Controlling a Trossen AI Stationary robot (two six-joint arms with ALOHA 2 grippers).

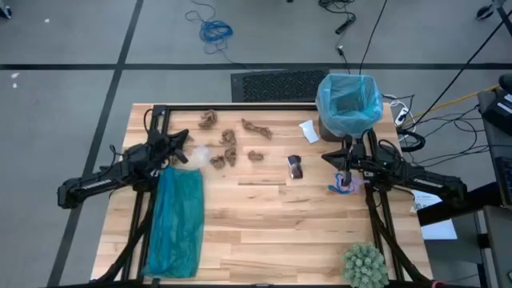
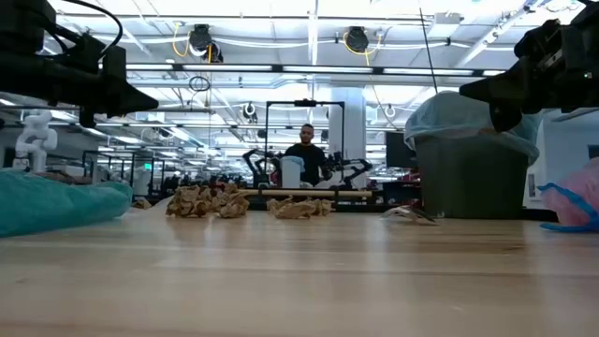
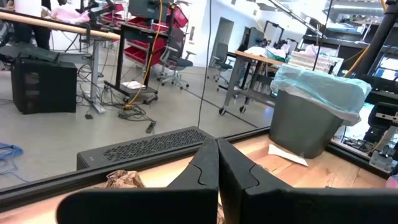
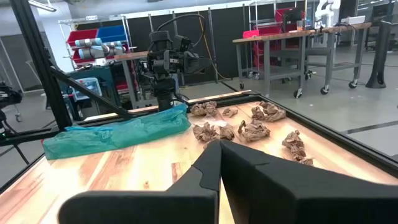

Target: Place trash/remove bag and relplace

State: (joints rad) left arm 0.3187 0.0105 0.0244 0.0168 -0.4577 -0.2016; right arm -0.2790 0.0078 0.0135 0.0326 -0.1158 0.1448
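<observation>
The small dark bin [image 1: 328, 128] stands at the table's far right, lined with the pale blue bag [image 1: 348, 102], whose edge is folded over the rim [image 3: 320, 87]. The trash lies on the table's far middle: several crumpled brown scraps [image 1: 228, 144], a white paper [image 1: 310, 130] and a dark wrapper [image 1: 295, 166]. My left gripper [image 1: 186, 142] hovers shut at the far left, just left of the scraps. To the right of the wrapper, in front of the bin, my right gripper [image 1: 330, 157] hovers shut. In each wrist view the fingers [image 3: 217, 158] [image 4: 221, 152] meet with nothing between them.
A darker teal-green plastic bag [image 1: 178, 220] lies flat along the table's left side. A spiky green ball [image 1: 366, 264] sits at the near right corner. A pink and blue item [image 1: 348, 184] lies under the right arm. Bare wood spans the near middle.
</observation>
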